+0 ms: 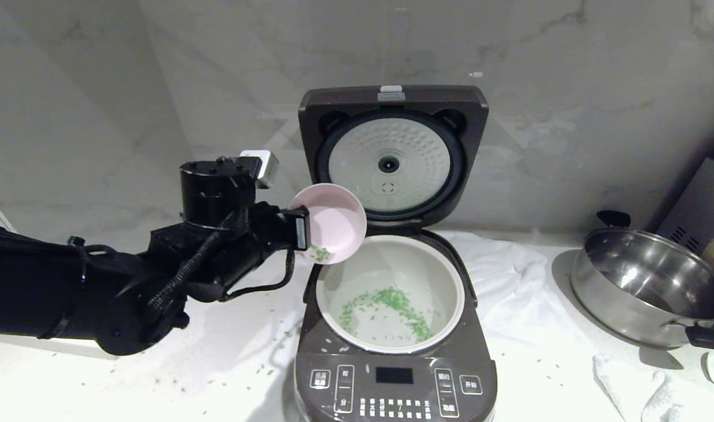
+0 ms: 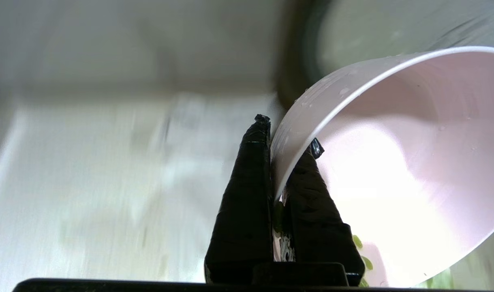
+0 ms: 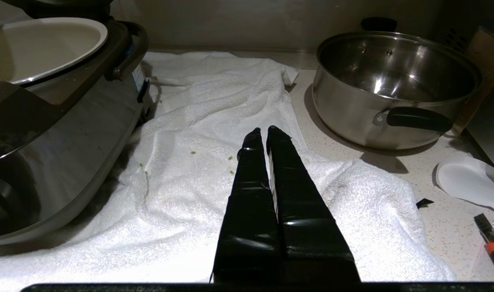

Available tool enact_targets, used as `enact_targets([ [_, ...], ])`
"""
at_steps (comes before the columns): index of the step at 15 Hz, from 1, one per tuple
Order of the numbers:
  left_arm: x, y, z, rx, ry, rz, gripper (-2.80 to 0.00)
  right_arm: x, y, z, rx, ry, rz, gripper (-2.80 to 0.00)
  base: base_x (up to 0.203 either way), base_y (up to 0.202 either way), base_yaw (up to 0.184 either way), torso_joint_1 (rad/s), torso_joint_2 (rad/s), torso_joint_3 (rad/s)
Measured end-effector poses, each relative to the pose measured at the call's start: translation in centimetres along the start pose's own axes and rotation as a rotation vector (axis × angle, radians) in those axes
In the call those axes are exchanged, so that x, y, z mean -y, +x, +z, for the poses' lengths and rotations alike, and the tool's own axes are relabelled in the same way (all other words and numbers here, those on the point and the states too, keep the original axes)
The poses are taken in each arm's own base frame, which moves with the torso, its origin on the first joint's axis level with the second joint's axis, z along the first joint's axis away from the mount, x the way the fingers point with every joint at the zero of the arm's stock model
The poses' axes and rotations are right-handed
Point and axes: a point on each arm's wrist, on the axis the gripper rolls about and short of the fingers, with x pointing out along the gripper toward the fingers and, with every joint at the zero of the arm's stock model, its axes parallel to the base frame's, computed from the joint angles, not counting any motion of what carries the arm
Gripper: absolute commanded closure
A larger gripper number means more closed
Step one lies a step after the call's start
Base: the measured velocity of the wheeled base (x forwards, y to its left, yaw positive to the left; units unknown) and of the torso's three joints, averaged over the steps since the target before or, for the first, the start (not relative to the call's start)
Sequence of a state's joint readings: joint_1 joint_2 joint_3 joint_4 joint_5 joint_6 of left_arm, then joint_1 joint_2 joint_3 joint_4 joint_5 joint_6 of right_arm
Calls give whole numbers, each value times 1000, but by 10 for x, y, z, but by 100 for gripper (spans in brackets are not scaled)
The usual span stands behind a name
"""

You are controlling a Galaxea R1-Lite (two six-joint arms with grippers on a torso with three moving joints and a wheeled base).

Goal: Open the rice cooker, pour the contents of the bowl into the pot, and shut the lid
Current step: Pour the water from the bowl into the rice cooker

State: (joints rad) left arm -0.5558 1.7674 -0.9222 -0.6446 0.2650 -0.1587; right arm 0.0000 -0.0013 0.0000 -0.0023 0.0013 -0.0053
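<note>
I have the rice cooker (image 1: 395, 375) in front of me with its lid (image 1: 392, 155) standing upright at the back, dimpled white underside facing me. My left gripper (image 1: 301, 230) is clamped on the rim of the pink bowl (image 1: 333, 223), tipped on its side just above the pot's (image 1: 436, 266) left rim. Green bits (image 1: 386, 305) lie scattered in the pot (a few cling inside the bowl). My right gripper (image 3: 263, 134) hangs pressed shut and empty over the white towel (image 3: 214, 101) right of the cooker.
</note>
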Motion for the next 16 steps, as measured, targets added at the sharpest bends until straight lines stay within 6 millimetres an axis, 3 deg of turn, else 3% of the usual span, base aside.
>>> enact_targets([
  [3, -26, -5, 18, -191, -108, 50, 0, 0, 0, 0, 0, 0, 0, 0, 0, 0, 0, 0, 0, 0],
  [7, -81, -22, 38, -463, -304, 108, 0, 0, 0, 0, 0, 0, 0, 0, 0, 0, 0, 0, 0, 0],
  [16, -165, -57, -5, -852, -351, 390, 0, 0, 0, 0, 0, 0, 0, 0, 0, 0, 0, 0, 0, 0],
])
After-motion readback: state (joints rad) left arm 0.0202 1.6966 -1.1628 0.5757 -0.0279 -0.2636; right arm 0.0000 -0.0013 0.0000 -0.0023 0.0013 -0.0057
